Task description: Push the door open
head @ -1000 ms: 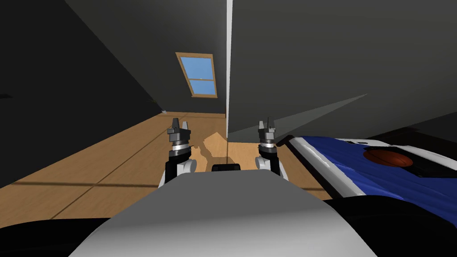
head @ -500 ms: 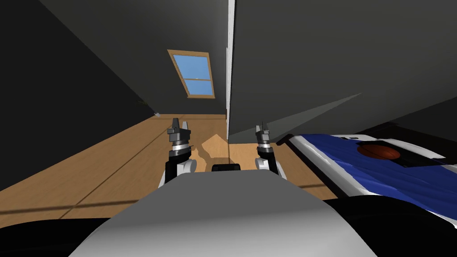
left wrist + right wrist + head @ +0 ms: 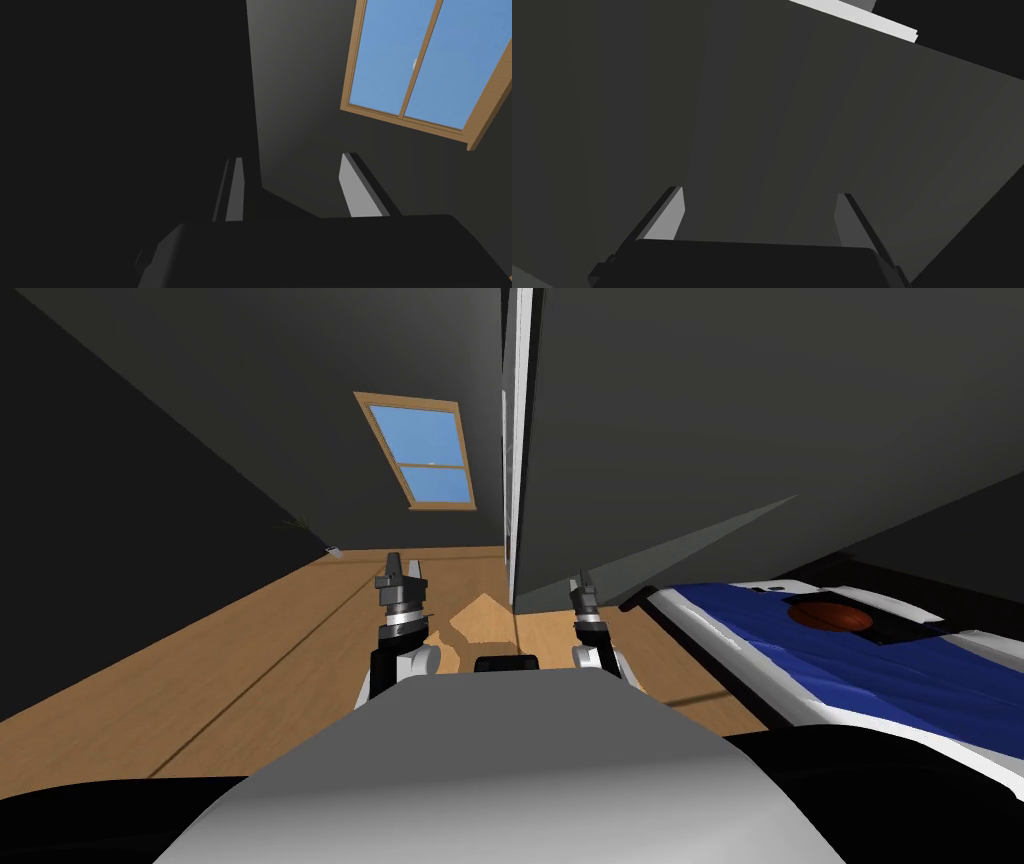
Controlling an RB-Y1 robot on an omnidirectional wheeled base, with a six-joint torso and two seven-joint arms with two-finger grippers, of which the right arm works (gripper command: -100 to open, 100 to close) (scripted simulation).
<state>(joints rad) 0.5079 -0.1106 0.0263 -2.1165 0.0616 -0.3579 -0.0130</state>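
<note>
The door (image 3: 700, 418) looks closed to me. In the head view a wall stands just ahead and to my right as a tall, plain, dark grey panel, and the thin white strip at its edge (image 3: 517, 438) is the frame of the door, which I see almost edge-on around it. To the left of that edge I see wooden floor (image 3: 300, 628) running to a far wall with a wood-framed window (image 3: 420, 453). I judge the push not to have begun, because I am still moving to get in front of the door. My right gripper (image 3: 580, 581) is low in front of the wall, close to the white edge, and I cannot tell whether the fingertips touch it or sit just short. In the right wrist view the right gripper (image 3: 759, 193) has its blades spread wide with nothing between them, and the flat dark grey wall (image 3: 762, 100) lies close ahead. My left gripper (image 3: 402, 560) is raised over the floor to the left, well clear of the door. Its fingers (image 3: 357, 185) are also apart and empty. The door has no handle or marking that I can see, and the paler wedge is light on the wall. A bed (image 3: 880, 673) with a blue cover lies on my right.
</note>
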